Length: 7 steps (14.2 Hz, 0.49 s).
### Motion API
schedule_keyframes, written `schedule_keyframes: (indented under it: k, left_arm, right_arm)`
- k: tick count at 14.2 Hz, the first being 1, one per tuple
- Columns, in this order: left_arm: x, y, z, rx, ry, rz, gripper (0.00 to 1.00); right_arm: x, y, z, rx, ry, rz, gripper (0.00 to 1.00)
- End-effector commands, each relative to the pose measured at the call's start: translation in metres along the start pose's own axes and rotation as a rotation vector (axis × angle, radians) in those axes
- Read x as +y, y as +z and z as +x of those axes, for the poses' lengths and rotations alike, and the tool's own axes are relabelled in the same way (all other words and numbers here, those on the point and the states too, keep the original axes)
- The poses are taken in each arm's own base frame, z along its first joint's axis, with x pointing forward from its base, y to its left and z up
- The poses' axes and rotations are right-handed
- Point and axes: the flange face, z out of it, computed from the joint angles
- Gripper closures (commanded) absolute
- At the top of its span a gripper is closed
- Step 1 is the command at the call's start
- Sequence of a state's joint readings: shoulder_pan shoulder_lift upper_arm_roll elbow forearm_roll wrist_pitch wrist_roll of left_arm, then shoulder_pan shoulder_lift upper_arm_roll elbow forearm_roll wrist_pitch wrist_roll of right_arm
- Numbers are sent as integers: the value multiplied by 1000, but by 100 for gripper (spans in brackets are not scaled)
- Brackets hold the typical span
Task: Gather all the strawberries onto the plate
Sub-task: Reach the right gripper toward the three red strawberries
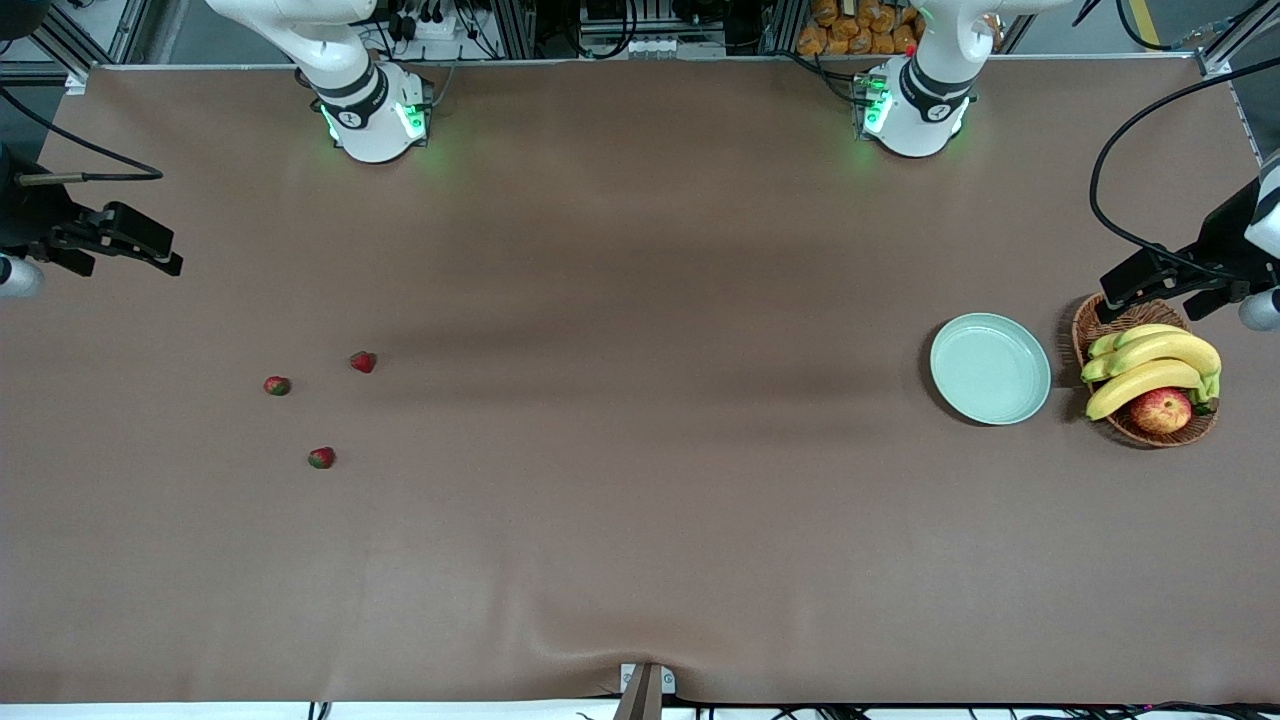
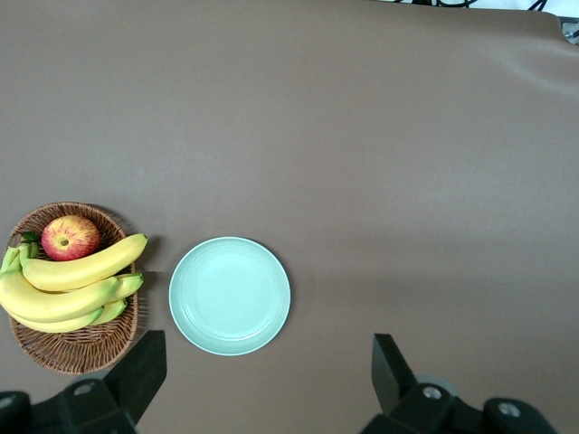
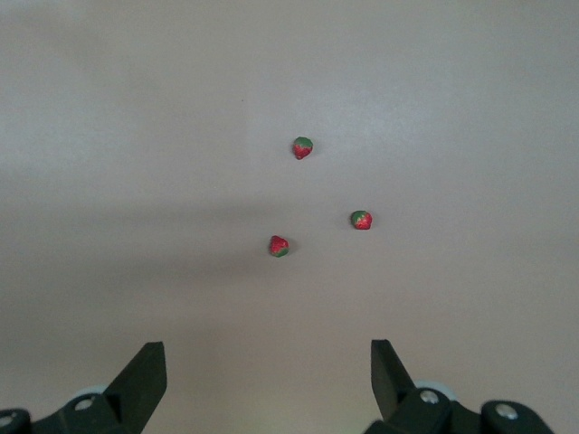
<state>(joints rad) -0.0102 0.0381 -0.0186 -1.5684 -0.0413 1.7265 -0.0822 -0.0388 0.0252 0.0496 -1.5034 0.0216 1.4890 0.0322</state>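
Three small red strawberries with green caps lie apart on the brown table toward the right arm's end: one (image 1: 363,361), one (image 1: 277,385) and one nearest the camera (image 1: 321,458). They also show in the right wrist view (image 3: 302,147) (image 3: 362,220) (image 3: 279,246). The pale mint-green plate (image 1: 990,368) sits empty toward the left arm's end and shows in the left wrist view (image 2: 230,296). My right gripper (image 1: 150,250) (image 3: 267,354) is open and empty, held high off to the side of the strawberries. My left gripper (image 1: 1150,295) (image 2: 267,353) is open and empty, high by the basket and plate.
A brown wicker basket (image 1: 1140,428) (image 2: 72,353) stands beside the plate at the left arm's end. It holds bananas (image 1: 1150,365) and a red-yellow apple (image 1: 1160,410). A wide stretch of bare table lies between the strawberries and the plate.
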Motion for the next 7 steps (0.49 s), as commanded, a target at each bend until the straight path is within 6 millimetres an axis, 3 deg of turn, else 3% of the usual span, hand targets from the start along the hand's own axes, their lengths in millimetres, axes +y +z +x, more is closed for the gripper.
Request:
schedule_keyframes:
  k: [1,3,7]
  left_arm:
    - [1,-5,-1,-4,4,-9,0]
    - [1,-5,-2,-7,2,-9,0]
    - [2,-2,-3,-29,2,-7,0]
  right_arm:
    - [8,-2,-2,5,30,-12,0]
    - [17,-4,-1,12,43,-39,0]
    - [16,-7,0,26,40,-46,0]
